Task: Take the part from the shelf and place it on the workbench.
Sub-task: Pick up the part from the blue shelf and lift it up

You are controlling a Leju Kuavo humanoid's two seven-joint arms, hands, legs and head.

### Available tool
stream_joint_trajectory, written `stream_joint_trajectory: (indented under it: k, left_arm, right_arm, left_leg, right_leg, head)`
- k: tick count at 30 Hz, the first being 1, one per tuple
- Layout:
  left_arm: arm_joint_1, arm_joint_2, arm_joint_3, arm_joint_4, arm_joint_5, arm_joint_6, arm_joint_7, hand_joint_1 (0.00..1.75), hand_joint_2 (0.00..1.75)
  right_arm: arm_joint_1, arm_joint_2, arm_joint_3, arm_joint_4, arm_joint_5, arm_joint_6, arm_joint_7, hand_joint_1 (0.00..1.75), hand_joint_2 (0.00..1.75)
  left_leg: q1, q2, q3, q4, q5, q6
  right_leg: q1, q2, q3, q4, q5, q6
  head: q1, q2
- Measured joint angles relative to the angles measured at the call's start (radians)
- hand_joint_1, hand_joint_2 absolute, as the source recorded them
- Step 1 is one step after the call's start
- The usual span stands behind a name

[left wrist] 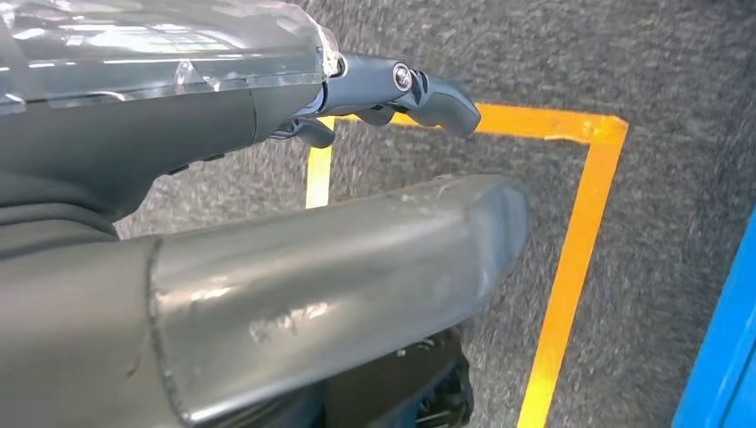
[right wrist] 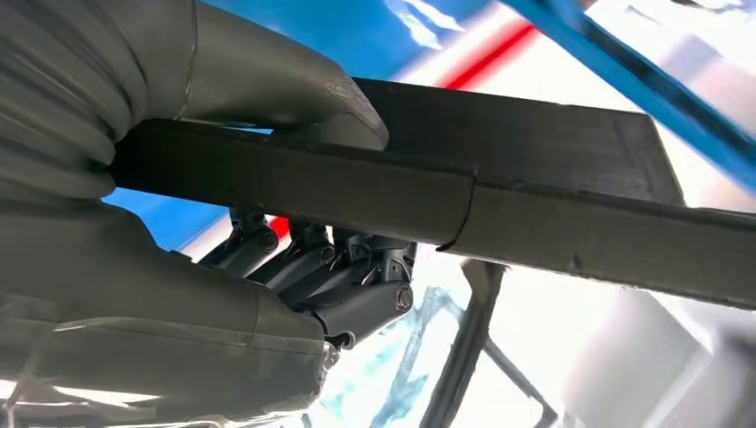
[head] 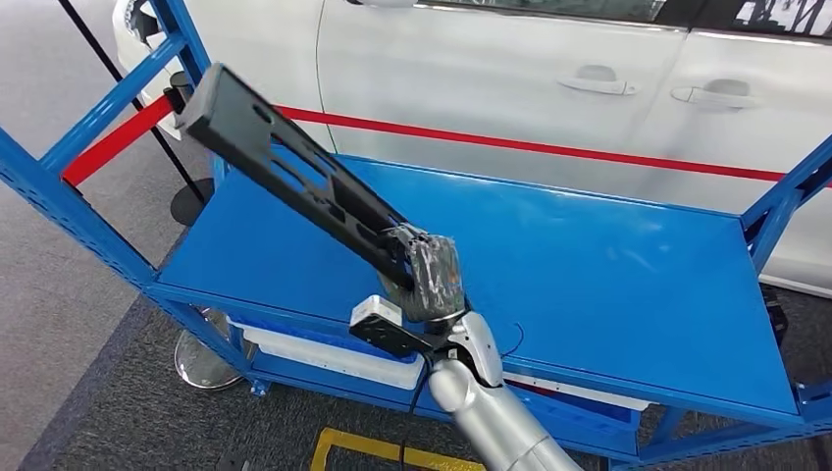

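The long black part (head: 294, 172) with slots is gripped at its near end by the right hand (head: 429, 275), slanting up and left in the air above the blue workbench (head: 608, 265); no writing can be read on it. The left hand (left wrist: 267, 223) hangs over grey carpet (left wrist: 677, 71) with yellow tape (left wrist: 571, 259), fingers loose and holding nothing; a white car (head: 510, 69) behind a red belt stands behind the bench.

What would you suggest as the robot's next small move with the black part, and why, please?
Probably lower it toward the blue shelf top. The right hand grips one end of the black part, which angles up and away above that bare surface, not resting on it.
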Motion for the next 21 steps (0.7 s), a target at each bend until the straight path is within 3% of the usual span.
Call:
stream_joint_trajectory:
  k: [2, 4, 7, 8, 9, 10, 12, 14, 18, 19, 21]
  left_arm:
    - [0.002, -0.001, 0.016, 0.0, 0.003, 0.008, -0.003, 0.0, 0.0]
    - [0.004, -0.003, 0.029, 0.0, 0.004, 0.013, -0.006, 0.0, 0.0]
    - [0.004, -0.003, 0.044, 0.0, 0.005, 0.015, -0.007, 0.0, 0.0]
    - [0.005, -0.003, 0.048, 0.0, 0.006, 0.016, -0.008, 0.0, 0.0]
    - [0.005, -0.003, 0.051, 0.0, 0.006, 0.017, -0.008, 0.0, 0.0]
    - [0.005, -0.003, 0.053, 0.0, 0.007, 0.02, -0.011, 0.0, 0.0]
    - [0.004, -0.003, 0.059, 0.0, 0.008, 0.031, -0.019, 0.0, 0.0]
    - [0.004, -0.003, 0.068, 0.0, 0.011, 0.046, -0.029, 0.0, 0.0]
    - [0.01, -0.005, 0.096, 0.0, 0.042, 0.067, -0.042, 0.0, 0.0]
    - [0.01, -0.006, 0.105, 0.0, 0.049, 0.071, -0.041, 0.0, 0.0]
    - [0.009, -0.007, 0.121, 0.0, 0.057, 0.08, -0.037, 0.0, 0.0]
  right_arm:
    - [0.046, -0.025, 0.015, -0.132, -0.101, 0.0, -0.036, 1.75, 1.75]
    - [0.078, -0.048, 0.028, -0.244, -0.175, 0.001, -0.066, 1.75, 1.75]
    - [0.11, -0.083, 0.045, -0.359, -0.211, 0.003, -0.085, 1.75, 1.75]
    - [0.123, -0.094, 0.05, -0.387, -0.219, 0.004, -0.089, 1.75, 1.75]
    - [0.136, -0.103, 0.054, -0.41, -0.23, 0.005, -0.095, 1.75, 1.75]
    - [0.148, -0.109, 0.057, -0.432, -0.248, 0.006, -0.105, 1.75, 1.75]
    - [0.173, -0.123, 0.062, -0.482, -0.303, 0.01, -0.133, 1.75, 1.75]
    - [0.205, -0.149, 0.062, -0.542, -0.37, 0.021, -0.155, 1.75, 1.75]
    - [0.307, -0.196, 0.056, -0.62, -0.502, 0.063, -0.188, 1.75, 1.75]
    - [0.337, -0.204, 0.052, -0.629, -0.528, 0.082, -0.199, 1.75, 1.75]
    - [0.399, -0.215, 0.041, -0.635, -0.56, 0.129, -0.223, 1.75, 1.75]
  left_leg:
    - [0.003, 0.0, -0.001, 0.0, -0.002, -0.013]
    - [0.004, 0.003, -0.015, 0.036, -0.03, -0.022]
    - [0.005, 0.005, -0.092, 0.209, -0.115, -0.029]
    - [0.005, 0.005, -0.113, 0.253, -0.127, -0.03]
    - [0.005, 0.005, -0.12, 0.265, -0.12, -0.03]
    - [0.005, 0.005, -0.108, 0.237, -0.095, -0.029]
    - [0.004, 0.006, -0.047, 0.109, -0.032, -0.021]
    - [-0.001, 0.005, -0.005, 0.019, -0.006, -0.011]
    - [-0.001, 0.003, 0.005, -0.004, -0.004, 0.01]
    - [0.002, 0.004, 0.008, -0.01, 0.0, 0.017]
    - [0.003, 0.005, 0.01, -0.015, 0.005, 0.025]
  right_leg:
    - [-0.002, -0.001, 0.0, -0.005, 0.004, -0.009]
    - [-0.008, -0.003, 0.004, -0.014, 0.008, -0.02]
    - [-0.008, -0.004, 0.008, -0.015, 0.007, -0.029]
    - [-0.007, -0.004, 0.008, -0.014, 0.006, -0.03]
    - [-0.006, -0.004, 0.008, -0.013, 0.004, -0.03]
    - [-0.006, -0.003, 0.009, -0.01, 0.002, -0.029]
    - [-0.006, -0.002, 0.011, -0.004, -0.004, -0.024]
    - [-0.003, -0.004, 0.009, 0.001, -0.009, -0.015]
    - [-0.004, -0.005, 0.009, 0.006, -0.018, 0.005]
    - [-0.004, -0.004, -0.001, 0.03, -0.036, 0.01]
    - [-0.008, -0.004, -0.048, 0.134, -0.099, 0.018]
  head:
    - [0.0, 0.0]
    - [-0.002, 0.0]
    - [-0.007, 0.0]
    - [-0.007, 0.0]
    - [-0.008, 0.0]
    - [-0.008, 0.0]
    - [-0.01, 0.0]
    - [-0.009, 0.0]
    - [-0.009, 0.0]
    - [-0.007, 0.0]
    - [-0.003, 0.0]
